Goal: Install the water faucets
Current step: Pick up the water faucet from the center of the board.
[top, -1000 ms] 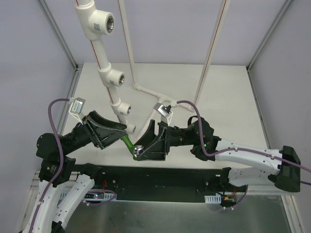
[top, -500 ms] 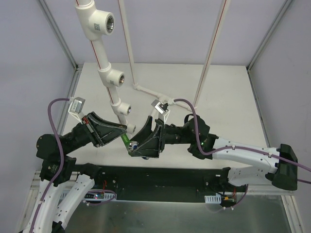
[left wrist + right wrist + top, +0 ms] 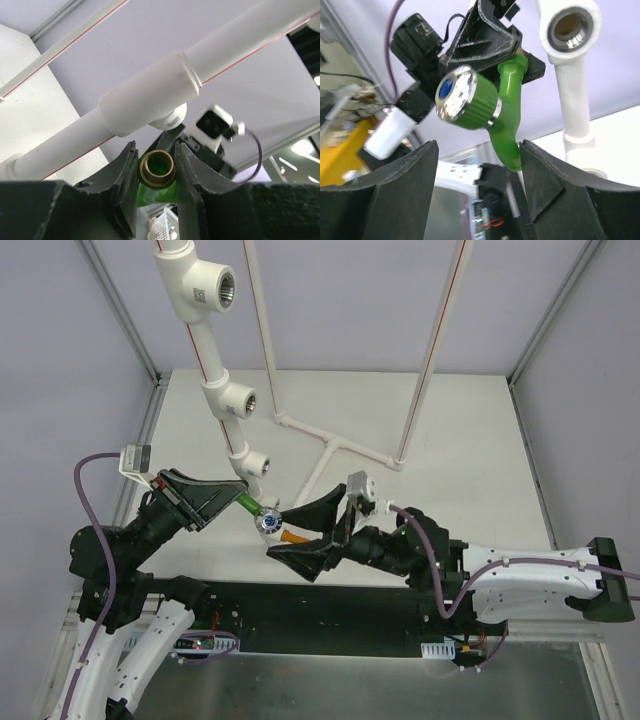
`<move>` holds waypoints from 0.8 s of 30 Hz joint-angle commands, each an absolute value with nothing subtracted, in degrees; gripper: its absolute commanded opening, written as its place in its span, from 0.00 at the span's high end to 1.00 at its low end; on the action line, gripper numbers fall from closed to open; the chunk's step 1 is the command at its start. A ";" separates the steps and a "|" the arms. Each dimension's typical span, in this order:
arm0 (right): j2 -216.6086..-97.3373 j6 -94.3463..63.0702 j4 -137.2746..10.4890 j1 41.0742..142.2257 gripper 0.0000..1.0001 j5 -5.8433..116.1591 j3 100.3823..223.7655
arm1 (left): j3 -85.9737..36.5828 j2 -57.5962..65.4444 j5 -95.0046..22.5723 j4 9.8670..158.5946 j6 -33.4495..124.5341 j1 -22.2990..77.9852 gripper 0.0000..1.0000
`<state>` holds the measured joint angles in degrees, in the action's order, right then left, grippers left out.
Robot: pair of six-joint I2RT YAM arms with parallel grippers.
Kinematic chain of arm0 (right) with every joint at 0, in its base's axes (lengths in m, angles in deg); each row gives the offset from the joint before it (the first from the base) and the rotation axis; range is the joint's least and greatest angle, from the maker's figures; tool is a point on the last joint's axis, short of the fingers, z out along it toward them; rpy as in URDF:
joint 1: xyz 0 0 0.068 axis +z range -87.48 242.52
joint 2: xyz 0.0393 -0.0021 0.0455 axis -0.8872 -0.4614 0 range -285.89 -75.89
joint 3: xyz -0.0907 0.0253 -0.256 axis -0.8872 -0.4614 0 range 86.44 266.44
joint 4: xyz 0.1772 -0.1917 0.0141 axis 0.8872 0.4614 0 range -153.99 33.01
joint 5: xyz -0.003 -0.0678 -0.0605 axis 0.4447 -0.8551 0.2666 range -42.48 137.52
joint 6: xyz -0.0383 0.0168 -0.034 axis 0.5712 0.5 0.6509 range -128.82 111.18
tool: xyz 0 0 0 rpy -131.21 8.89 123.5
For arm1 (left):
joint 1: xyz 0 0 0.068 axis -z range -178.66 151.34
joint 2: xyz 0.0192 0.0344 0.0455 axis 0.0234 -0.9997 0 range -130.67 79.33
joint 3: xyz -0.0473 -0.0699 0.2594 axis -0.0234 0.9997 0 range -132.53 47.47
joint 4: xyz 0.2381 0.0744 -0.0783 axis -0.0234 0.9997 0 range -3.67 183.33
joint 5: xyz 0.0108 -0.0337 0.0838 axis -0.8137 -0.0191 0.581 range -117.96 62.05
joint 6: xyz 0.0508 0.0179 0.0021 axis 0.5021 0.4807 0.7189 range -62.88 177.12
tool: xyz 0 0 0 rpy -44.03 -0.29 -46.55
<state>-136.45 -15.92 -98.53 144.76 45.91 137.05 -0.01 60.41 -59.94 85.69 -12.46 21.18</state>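
Note:
My left gripper point(image 3: 240, 502) is shut on the green faucet point(image 3: 250, 508), held above the table just below the lowest white pipe tee point(image 3: 256, 466). In the left wrist view the faucet's brass threaded end point(image 3: 157, 167) sits between the fingers point(image 3: 125, 170) and points up at the white tee point(image 3: 150, 100). My right gripper point(image 3: 296, 533) is open, its jaws spread on either side of the faucet's silver round end point(image 3: 267, 522). In the right wrist view that silver end point(image 3: 462, 97) and green lever point(image 3: 510, 125) hang above the open jaws, untouched. The orange faucet point(image 3: 291, 536) lies on the table, partly hidden by the right gripper.
The white pipe rack point(image 3: 205, 350) rises at the back left with three more tee fittings, the top one point(image 3: 215, 290) with a metal threaded hole. A threaded tee point(image 3: 570, 30) shows in the right wrist view. A thin pipe frame point(image 3: 340, 445) lies on the table behind the grippers.
My right gripper has stayed open and turned beside the green faucet. My left gripper now holds the faucet alone.

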 commanded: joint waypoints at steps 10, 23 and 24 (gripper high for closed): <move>-149.36 37.64 -124.52 157.62 0.28 13.87 137.50 | -5.08 58.76 -52.47 82.29 -21.10 20.77 1.00; -147.79 49.89 -128.95 160.96 0.24 9.19 136.10 | -5.26 58.50 -55.20 83.43 -21.01 20.86 1.00; -147.26 49.19 -127.72 161.05 0.24 9.81 136.45 | -5.26 58.41 -55.29 83.43 -21.10 20.86 1.00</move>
<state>-151.77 47.51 -125.85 160.37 10.94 136.13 -3.40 59.08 -53.69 85.89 -19.98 21.14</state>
